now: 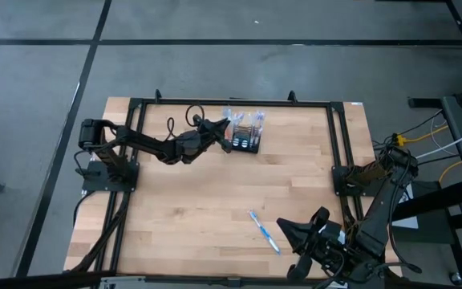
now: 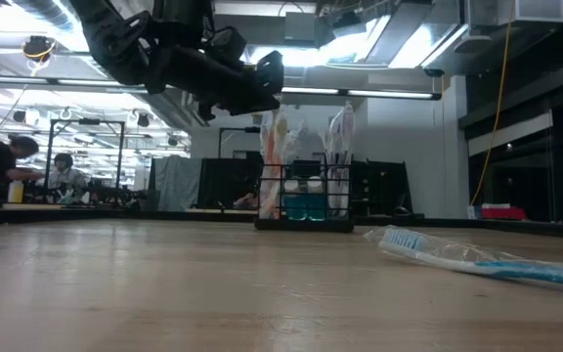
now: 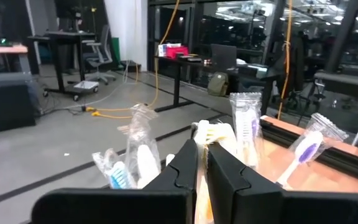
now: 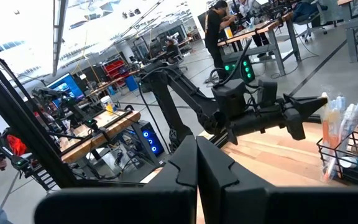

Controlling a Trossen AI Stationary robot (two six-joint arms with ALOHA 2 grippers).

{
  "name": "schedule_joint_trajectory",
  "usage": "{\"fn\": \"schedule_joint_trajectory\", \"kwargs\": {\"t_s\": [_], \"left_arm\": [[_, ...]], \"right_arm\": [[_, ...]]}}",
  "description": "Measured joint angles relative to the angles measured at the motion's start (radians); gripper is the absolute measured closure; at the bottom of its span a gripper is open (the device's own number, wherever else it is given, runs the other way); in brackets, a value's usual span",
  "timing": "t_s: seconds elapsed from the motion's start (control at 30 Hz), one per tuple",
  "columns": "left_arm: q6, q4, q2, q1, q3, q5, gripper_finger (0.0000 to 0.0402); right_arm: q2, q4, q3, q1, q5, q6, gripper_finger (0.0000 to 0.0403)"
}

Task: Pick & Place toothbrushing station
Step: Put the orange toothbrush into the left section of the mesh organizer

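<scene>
The small black rectangular mesh holder (image 1: 245, 144) stands near the far edge of the pale wooden counter (image 1: 215, 209), already stocked with several upright wrapped toothbrushes (image 3: 247, 124), so much of the filling looks done. One wrapped blue-and-white toothbrush (image 1: 265, 232) lies flat on the counter's near side, well apart from the holder — by my judgement that is the piece left to place. The left claw (image 1: 224, 124) hovers just beside the holder's top with its fingers together on a wrapped orange-and-white toothbrush, while the right claw (image 1: 284, 225) waits close to the loose brush — shut and empty.
</scene>
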Motion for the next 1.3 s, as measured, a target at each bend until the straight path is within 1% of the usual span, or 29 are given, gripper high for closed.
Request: {"fn": "schedule_joint_trajectory", "kwargs": {"t_s": [0.13,0.23,0.43,0.6,0.73,0.97,1.2,1.3], "left_arm": [[-0.026,-0.006,-0.001,0.0,0.001,-0.024,0.0393],[0.02,0.054,0.002,-0.007,-0.003,-0.051,0.0393],[0.014,0.127,-0.006,0.001,-0.001,-0.046,0.0393],[0.042,0.158,-0.006,0.001,-0.001,-0.045,0.0393],[0.032,0.122,-0.007,0.006,0.001,-0.044,0.0393],[-0.011,-0.001,-0.01,-0.017,0.004,-0.066,0.0394],[-0.029,-0.031,-0.011,-0.017,0.005,-0.066,0.0393],[-0.031,-0.036,-0.011,-0.015,0.005,-0.064,0.0377]], "right_arm": [[0.0,0.0,0.0,0.0,0.0,0.0,0.0403],[0.0,0.0,0.0,0.0,0.0,0.001,0.0403],[0.0,0.0,0.0,0.0,0.0,0.0,0.0403],[0.0,0.0,0.0,0.0,0.0,0.001,0.0403],[0.0,0.0,0.0,0.0,0.0,0.001,0.0403],[0.0,0.0,0.0,0.0,0.0,0.002,0.0403],[0.0,0.0,0.0,-0.002,0.0,0.001,0.0403],[0.0,0.0,0.0,-0.002,0.0,0.001,0.0403]]}}
